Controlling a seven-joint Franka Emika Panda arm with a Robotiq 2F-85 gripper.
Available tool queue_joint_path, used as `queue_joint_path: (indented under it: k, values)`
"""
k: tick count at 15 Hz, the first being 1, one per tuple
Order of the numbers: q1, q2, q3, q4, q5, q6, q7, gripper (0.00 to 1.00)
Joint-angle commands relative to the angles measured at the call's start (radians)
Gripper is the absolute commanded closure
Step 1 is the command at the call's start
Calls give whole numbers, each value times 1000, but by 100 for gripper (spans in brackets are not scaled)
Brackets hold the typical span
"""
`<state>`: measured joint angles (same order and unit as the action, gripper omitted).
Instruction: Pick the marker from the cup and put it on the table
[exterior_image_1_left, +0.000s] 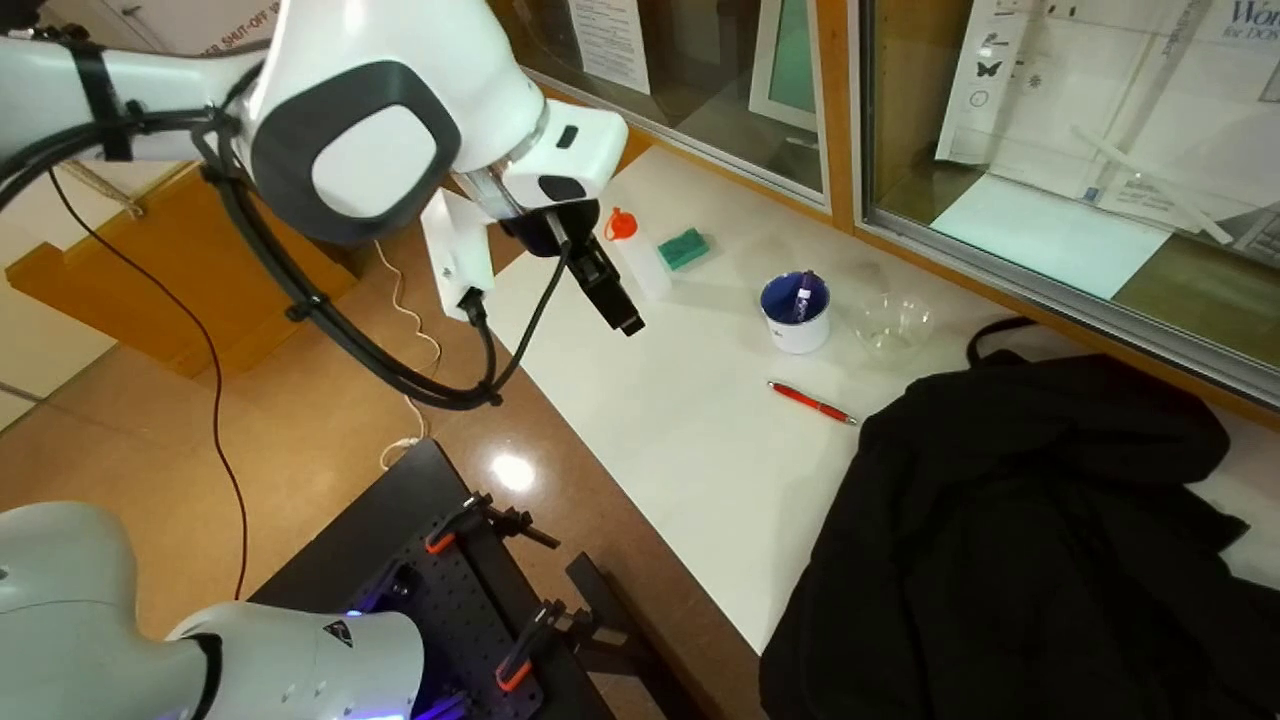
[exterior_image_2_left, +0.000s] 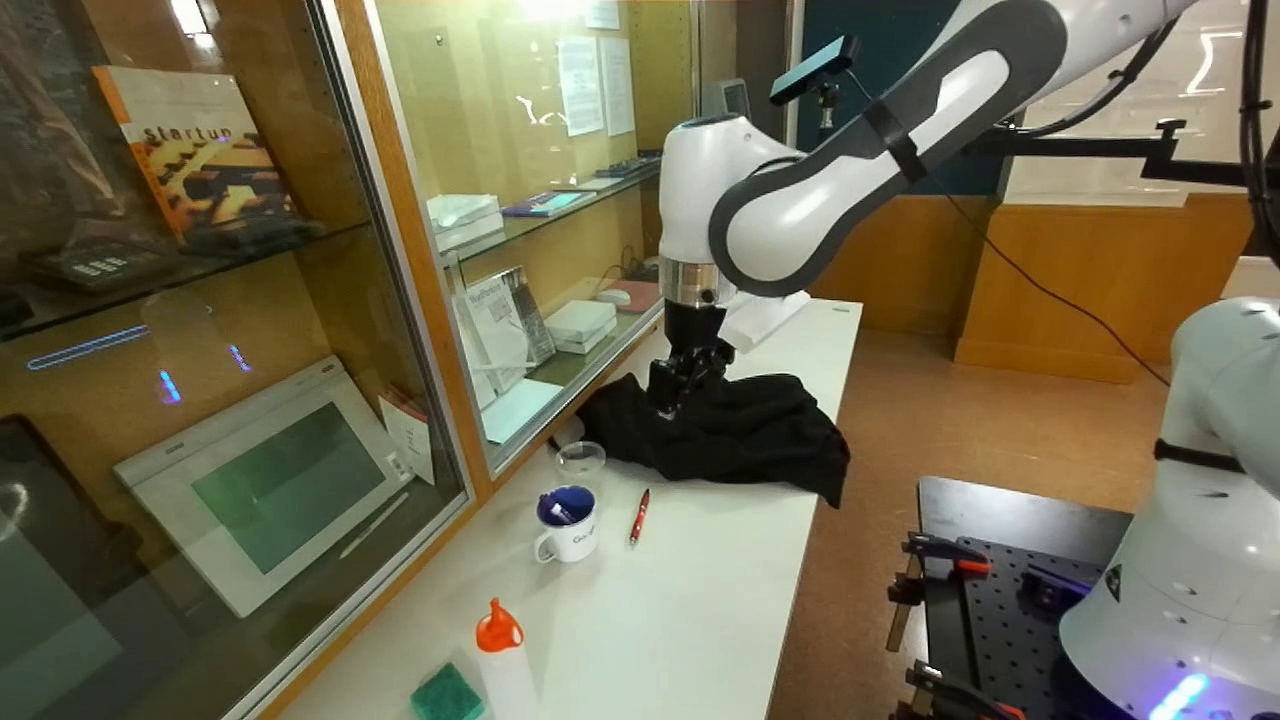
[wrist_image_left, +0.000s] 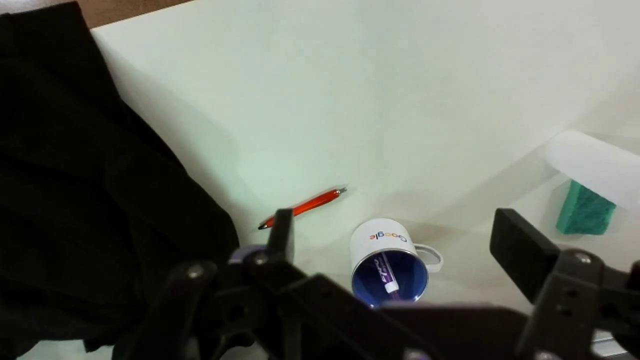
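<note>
The jaws stand apart. They should centre over the cup (wrist_image_left: 372, 244), then pinch the marker (wrist_image_left: 387, 273) by its raised end.

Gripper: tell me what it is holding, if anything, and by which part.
Nothing is held. In the wrist view the gripper is open, and the marker leans inside the cup, clear of the gripper.

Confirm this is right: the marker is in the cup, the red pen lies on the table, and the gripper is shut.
The gripper is not shut but open: the wrist view shows its fingers well apart. The marker is in the cup and the red pen lies on the table, as you say.
</note>
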<state>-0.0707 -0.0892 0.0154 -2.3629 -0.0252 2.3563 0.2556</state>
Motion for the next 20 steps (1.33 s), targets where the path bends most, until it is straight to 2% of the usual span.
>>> queue_joint_path:
  k: [1,2,4,7,9,10,14,17,20]
  values:
    - [5,13,-11,10,-7,1,71,0]
    - [5,41,-19,26,58,12,104,0]
    - [13,79,-18,37,117,63,171,0]
    - [30,153,-15,57,250,152,117,0]
    - [35,209,-16,77,255,203,81,0]
    - [37,235,-21,80,212,250,66,0]
    - [25,343,-43,149,131,309,-65,0]
    - [-10,420,-39,228,144,300,-222,0]
    - [-38,492,-41,311,99,286,-358,0]
